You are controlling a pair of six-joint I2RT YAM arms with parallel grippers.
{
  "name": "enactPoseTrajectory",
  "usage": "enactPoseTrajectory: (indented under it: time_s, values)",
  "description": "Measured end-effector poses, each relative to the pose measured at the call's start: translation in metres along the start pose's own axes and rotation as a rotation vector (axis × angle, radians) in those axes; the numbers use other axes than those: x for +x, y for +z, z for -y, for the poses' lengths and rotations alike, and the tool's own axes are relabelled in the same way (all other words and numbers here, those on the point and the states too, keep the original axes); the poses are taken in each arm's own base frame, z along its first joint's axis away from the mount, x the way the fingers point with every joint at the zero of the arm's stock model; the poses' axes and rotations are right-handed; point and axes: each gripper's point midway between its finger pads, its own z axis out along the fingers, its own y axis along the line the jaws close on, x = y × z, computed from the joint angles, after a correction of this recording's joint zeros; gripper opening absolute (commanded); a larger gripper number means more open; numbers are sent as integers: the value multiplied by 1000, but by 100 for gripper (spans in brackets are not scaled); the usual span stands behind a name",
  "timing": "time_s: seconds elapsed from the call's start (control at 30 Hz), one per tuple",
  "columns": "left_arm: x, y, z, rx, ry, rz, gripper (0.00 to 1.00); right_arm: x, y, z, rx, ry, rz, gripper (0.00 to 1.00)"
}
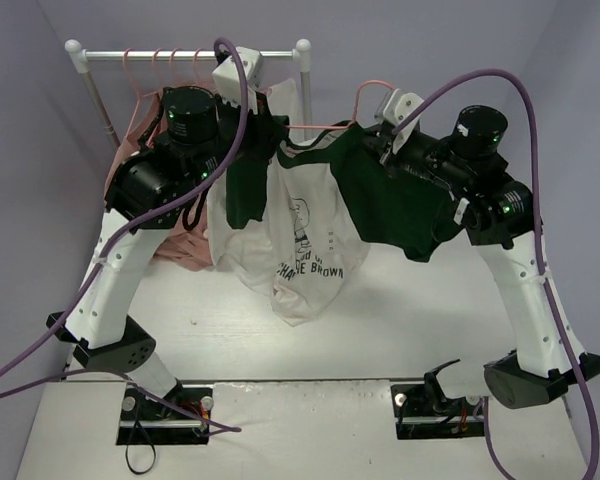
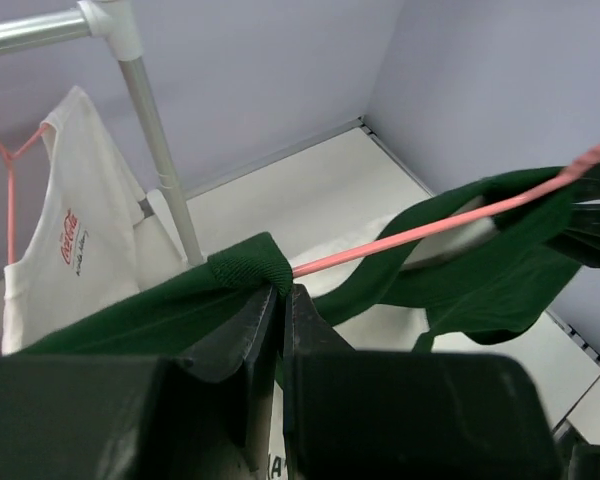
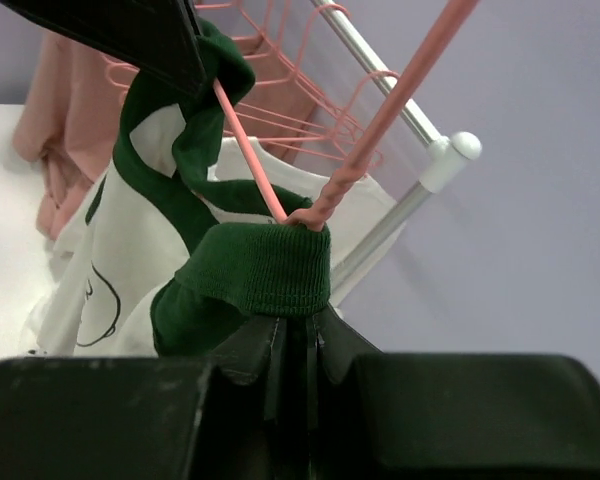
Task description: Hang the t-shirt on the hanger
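Two arms hold the job in the air above the white counter (image 1: pixel 410 330), just in front of the clothes rack (image 1: pixel 190 55). The t-shirt (image 1: pixel 300 240) hangs between them, its body drooping toward the counter and its green collar pulled wide. A salmon-pink shirt (image 1: pixel 175 245) and a white shirt (image 2: pixel 70 230) hang on the rack behind, beside spare pink hangers (image 1: pixel 165 60).

The hanger (image 2: pixel 400 237) runs through the stretched neck opening. One of its arms spans from grip to grip, and its twisted neck rises out of the collar at the right-hand pinch. Whether both its shoulders sit inside the sleeves cannot be told.

The left gripper (image 2: pixel 283 292) has its jaws pressed together on a fold of green rib. The right gripper (image 3: pixel 298 330) is likewise clamped on the collar band.

Both holds look shallow, right at the fabric's edge. If the arms spread further, I judge the rib could slip free and the t-shirt drop off the hanger. The hook could also catch on the rack.

The chest print reads "CHARLIE BROWN", and the line above it is unclear. The white shirt carries a small red Coca-Cola script.
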Motion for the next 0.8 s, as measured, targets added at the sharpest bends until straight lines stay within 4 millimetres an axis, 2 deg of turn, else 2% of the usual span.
enactPoseTrajectory:
  time_s: [0.07, 0.13, 0.27, 0.4, 0.53, 0.67, 0.8]
  values:
    - [2, -5, 7, 20, 10, -5, 0, 0, 3, -7, -18, 4, 11, 0]
    - [11, -8, 12, 41, 15, -31, 0, 11, 6, -18, -41, 17, 2, 0]
    - [49, -3, 13, 54, 27, -132, 0, 45, 12, -41, -97, 66, -50, 0]
    - [92, 9, 10, 54, 30, -238, 0, 78, 18, -58, -126, 122, -106, 0]
    - [124, 15, 6, 54, 38, -318, 0, 96, 19, -68, -139, 160, -133, 0]
    - [124, 14, 8, 69, 54, -316, 0, 96, 18, -70, -126, 169, -114, 0]
    - [105, 7, 12, 96, 86, -265, 0, 79, 16, -62, -93, 156, -58, 0]
